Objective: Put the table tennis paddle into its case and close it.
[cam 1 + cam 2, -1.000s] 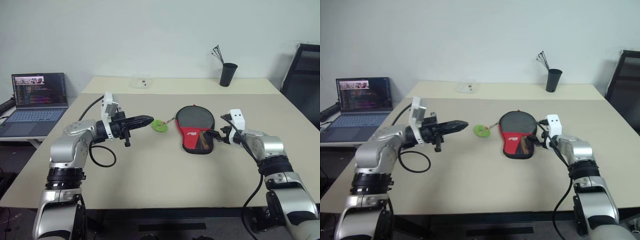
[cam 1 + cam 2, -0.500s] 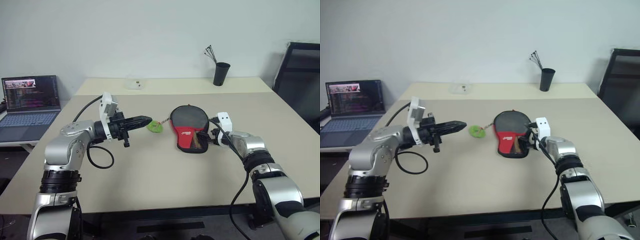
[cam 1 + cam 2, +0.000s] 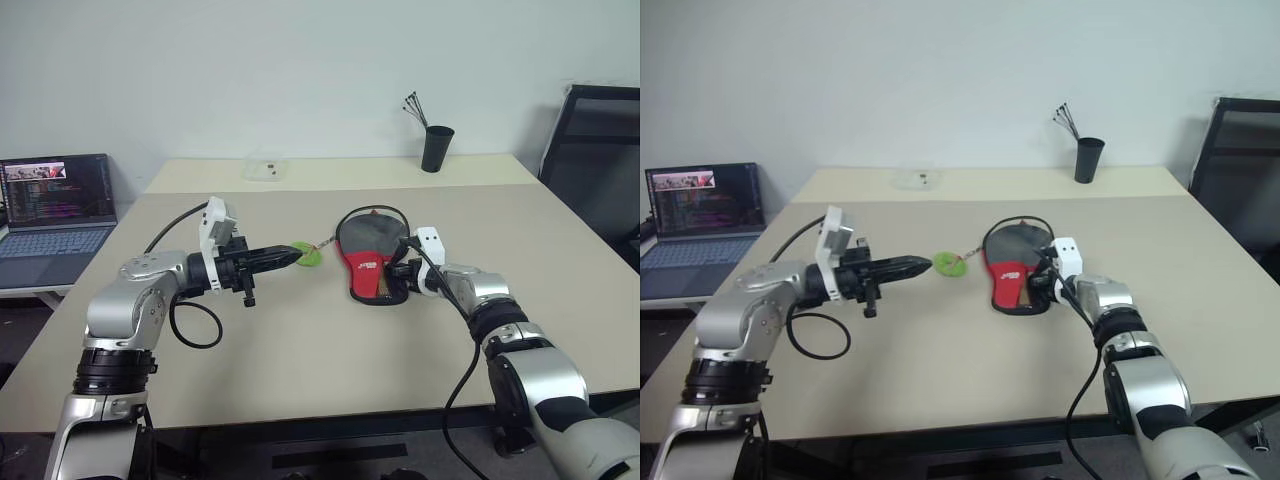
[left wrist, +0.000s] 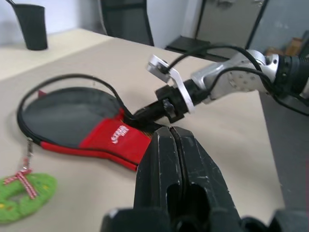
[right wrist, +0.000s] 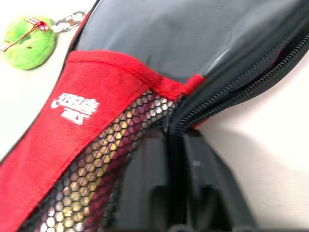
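Observation:
The case (image 3: 368, 245), black with a red lower part and a mesh pocket, lies in the middle of the table. Its zipper edge (image 4: 77, 79) arches up off the black fabric. My right gripper (image 3: 400, 272) is shut on that edge where the mesh meets the zipper (image 5: 175, 140). A green fuzzy tag (image 3: 308, 256) hangs from the case's left side on a small chain. My left gripper (image 3: 290, 254) is shut, held level just left of the tag, with nothing in it. The paddle is hidden; something pale shows through the mesh (image 5: 116, 150), and I cannot tell what it is.
A black cup (image 3: 436, 148) holding thin sticks and a small clear container (image 3: 264, 169) stand on the far table. An open laptop (image 3: 52, 205) sits off to the left. A black chair (image 3: 595, 150) stands at the right.
My right gripper has moved left onto the case's right edge and shut on it, and the zipper edge has lifted. The left gripper has stayed put. The camera has shifted.

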Robot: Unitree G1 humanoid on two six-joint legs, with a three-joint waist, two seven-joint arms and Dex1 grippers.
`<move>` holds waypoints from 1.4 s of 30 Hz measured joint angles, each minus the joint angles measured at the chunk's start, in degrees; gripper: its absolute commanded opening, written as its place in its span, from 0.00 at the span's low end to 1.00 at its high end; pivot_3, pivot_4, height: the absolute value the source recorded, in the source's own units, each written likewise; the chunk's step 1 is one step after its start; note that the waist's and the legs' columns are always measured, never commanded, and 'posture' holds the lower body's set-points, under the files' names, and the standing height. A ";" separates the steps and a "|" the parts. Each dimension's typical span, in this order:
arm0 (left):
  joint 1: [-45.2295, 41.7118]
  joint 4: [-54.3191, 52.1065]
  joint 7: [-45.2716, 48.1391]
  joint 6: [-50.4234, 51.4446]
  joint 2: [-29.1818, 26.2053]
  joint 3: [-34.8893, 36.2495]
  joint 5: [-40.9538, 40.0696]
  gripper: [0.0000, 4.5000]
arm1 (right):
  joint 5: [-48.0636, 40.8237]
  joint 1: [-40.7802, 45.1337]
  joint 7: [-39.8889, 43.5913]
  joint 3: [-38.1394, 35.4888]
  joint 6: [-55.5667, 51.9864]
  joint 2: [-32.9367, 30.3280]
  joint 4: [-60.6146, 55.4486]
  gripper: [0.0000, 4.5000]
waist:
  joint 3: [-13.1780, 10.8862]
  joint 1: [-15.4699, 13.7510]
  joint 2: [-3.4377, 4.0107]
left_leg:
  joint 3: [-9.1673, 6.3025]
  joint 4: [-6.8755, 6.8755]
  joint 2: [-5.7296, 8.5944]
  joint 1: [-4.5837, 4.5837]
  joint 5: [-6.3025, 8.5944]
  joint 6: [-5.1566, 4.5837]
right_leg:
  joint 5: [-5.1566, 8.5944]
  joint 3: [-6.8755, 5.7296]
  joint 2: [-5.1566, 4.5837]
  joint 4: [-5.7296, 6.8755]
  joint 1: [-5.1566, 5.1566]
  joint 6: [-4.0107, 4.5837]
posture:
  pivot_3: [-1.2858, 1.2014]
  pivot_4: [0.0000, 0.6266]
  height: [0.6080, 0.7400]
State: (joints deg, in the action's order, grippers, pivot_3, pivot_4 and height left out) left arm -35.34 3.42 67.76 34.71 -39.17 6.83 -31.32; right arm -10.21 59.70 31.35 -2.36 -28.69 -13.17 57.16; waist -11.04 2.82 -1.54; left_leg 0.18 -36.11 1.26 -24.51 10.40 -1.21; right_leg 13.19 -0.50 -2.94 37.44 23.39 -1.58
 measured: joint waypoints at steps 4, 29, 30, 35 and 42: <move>4.88 -3.12 3.95 0.02 -3.88 -0.85 -0.16 0.00 | -0.64 -2.12 -0.07 -0.11 -6.79 1.23 -8.04 0.01 | 0.00 0.56 0.00 | 0.01 0.10 -0.01 -0.01 0.01 0.01 | 0.10 0.09 -0.05 0.25 0.16 0.17 | 0.52 0.24 1.00; 14.19 -12.58 9.32 2.29 -9.88 -2.16 -3.89 0.00 | -12.79 -33.51 -15.08 -5.96 -59.59 11.36 -79.77 0.01 | 0.00 -1.13 0.00 | -0.21 0.13 -0.02 -0.35 0.01 0.02 | 0.45 -0.01 -0.10 0.42 0.58 0.68 | 0.52 0.24 1.00; 14.19 -12.58 9.39 2.39 -10.14 -2.19 -3.93 0.00 | -13.18 -34.12 -15.23 -6.51 -61.05 11.45 -81.22 0.01 | 0.00 -1.12 0.00 | -0.20 0.13 -0.02 -0.35 0.01 0.02 | 0.47 0.00 -0.10 0.41 0.58 0.69 | 0.52 0.24 1.00; 14.18 -12.59 10.58 2.52 -11.53 -2.58 -4.00 0.00 | -14.26 -36.26 -16.05 -7.57 -63.22 11.43 -84.68 0.01 | 0.00 -1.11 0.00 | -0.20 0.13 -0.02 -0.35 0.01 0.02 | 0.62 -0.01 -0.10 0.39 0.59 0.50 | 0.52 0.24 1.00; 14.09 -12.58 10.54 2.51 -12.01 -2.60 -4.01 0.00 | -16.00 -38.30 -18.72 -7.74 -63.26 13.54 -86.33 0.01 | 0.00 -1.11 0.00 | -0.19 0.17 -0.02 -0.37 0.02 0.02 | 0.61 0.00 -0.10 0.32 0.59 0.48 | 0.52 0.24 1.00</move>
State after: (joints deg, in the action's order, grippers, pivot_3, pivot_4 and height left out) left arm -21.26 -9.16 78.30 37.23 -51.18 4.23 -35.33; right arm -26.21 21.40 12.64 -10.10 -91.95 0.37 -29.18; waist -11.05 1.71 -1.54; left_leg -0.01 -35.95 1.24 -24.88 10.41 -1.18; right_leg 13.80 -0.51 -3.04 37.76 23.98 -1.10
